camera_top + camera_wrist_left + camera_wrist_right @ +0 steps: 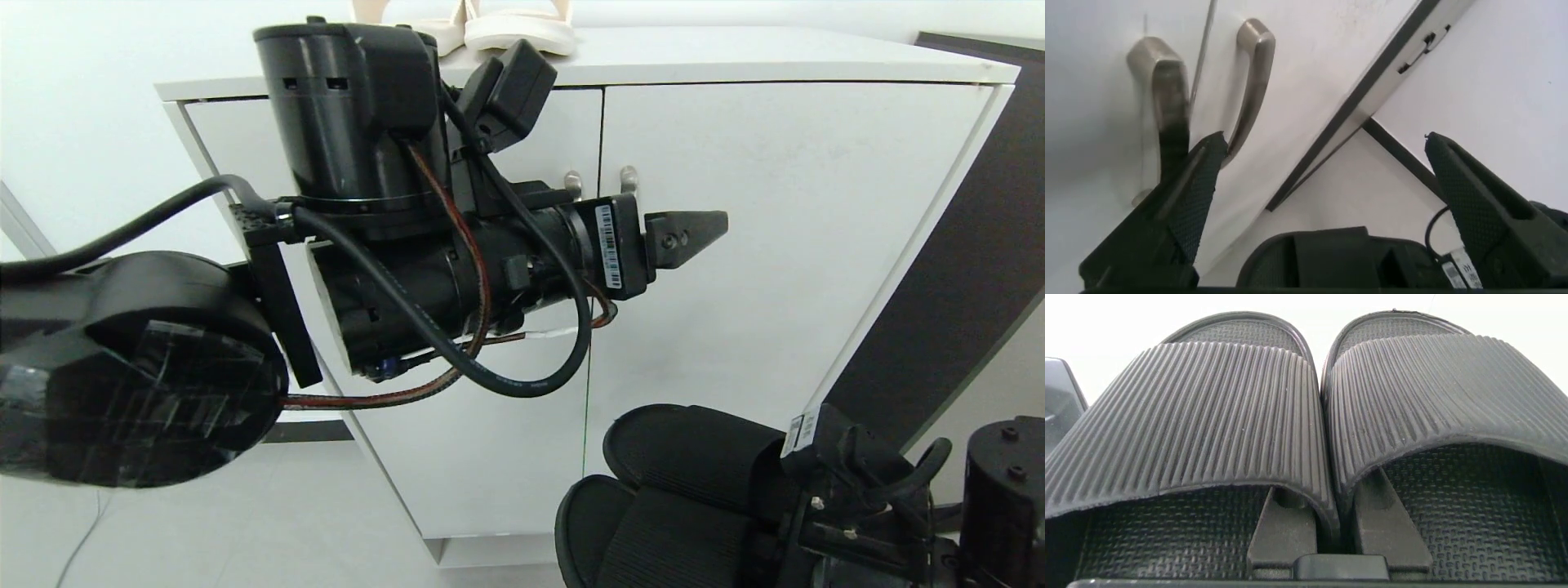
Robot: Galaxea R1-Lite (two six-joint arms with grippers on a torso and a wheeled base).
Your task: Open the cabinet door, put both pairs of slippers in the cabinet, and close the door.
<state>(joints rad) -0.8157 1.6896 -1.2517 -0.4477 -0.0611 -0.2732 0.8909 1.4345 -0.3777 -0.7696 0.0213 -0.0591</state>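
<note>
Left gripper (1323, 143): hanging spread wide in front of the doors (775, 245), holding nothing.
Handles (1253, 82): two upright metal bars flanking the door seam, long axis running up and down. They are sitting off toward one finger (1184, 204), not between the pair.
Coming move: the left arm is standing nearer. Judging that it needs to shift sideways until one bar falls between the fingers, then close across it.
Cabinet (735, 69): white, both doors shut.
White slippers (514, 33): resting on the cabinet top, above the left arm.
Right gripper (1335, 535): pinching the black slippers (1233, 408) by their touching inner walls, low, in front of the right door.
Surface: door fronts looking smooth and flat, offering grip only at the bars.
Room: white wall (82, 122) showing at left, pale floor (204, 523) below, dark panel (963, 269) running beside the cabinet's right side.
</note>
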